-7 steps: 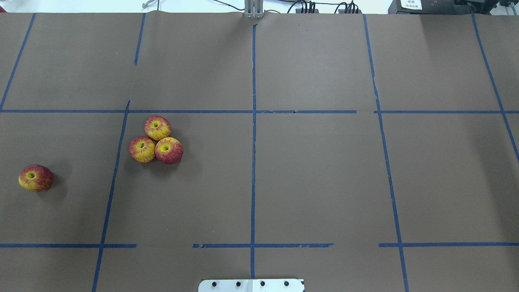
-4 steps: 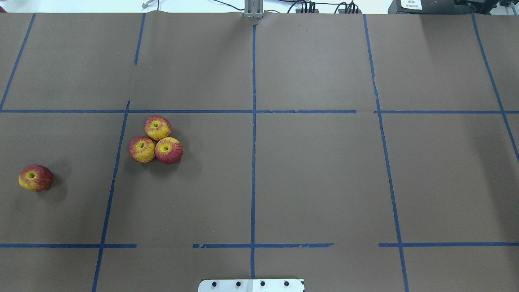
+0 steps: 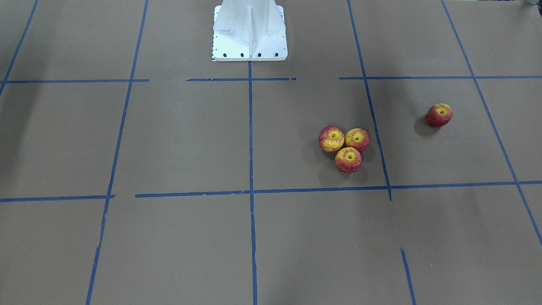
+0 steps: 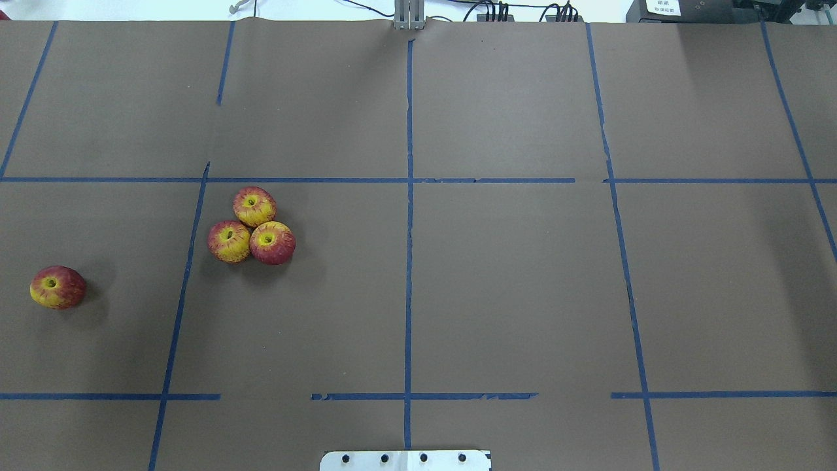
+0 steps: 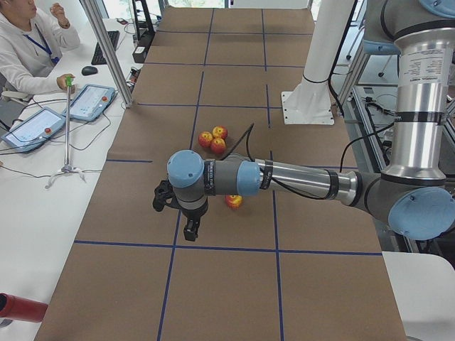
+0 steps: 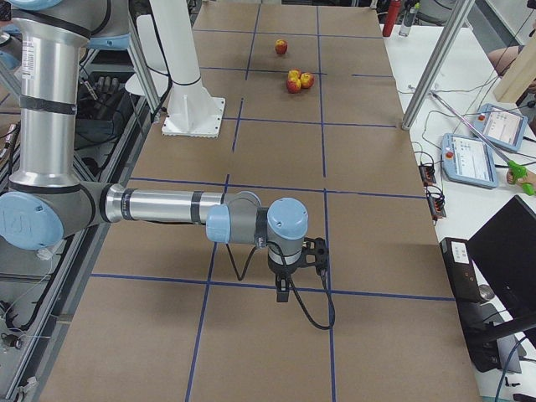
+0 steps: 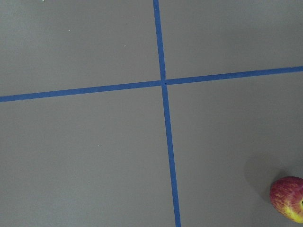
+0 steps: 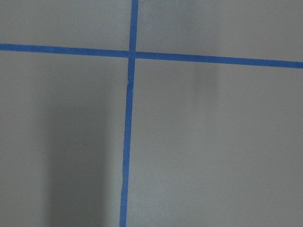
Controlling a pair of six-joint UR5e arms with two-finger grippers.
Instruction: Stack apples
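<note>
Three apples (image 4: 252, 222) sit touching on your brown surface (image 4: 510, 288), left of the robot base (image 4: 405, 460). The fourth apple (image 4: 57, 286) sits alone, farther left of that base. Left claw (image 5: 192, 229) hangs out beyond it, right claw (image 6: 283, 291) off the base's right. Clenched or released? You can't tell.

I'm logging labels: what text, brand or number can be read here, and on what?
Nothing can be read.
White label on the dark box beyond the table: print too small to read.
Tablet screens: blurred.
Apples: no markings.
</note>
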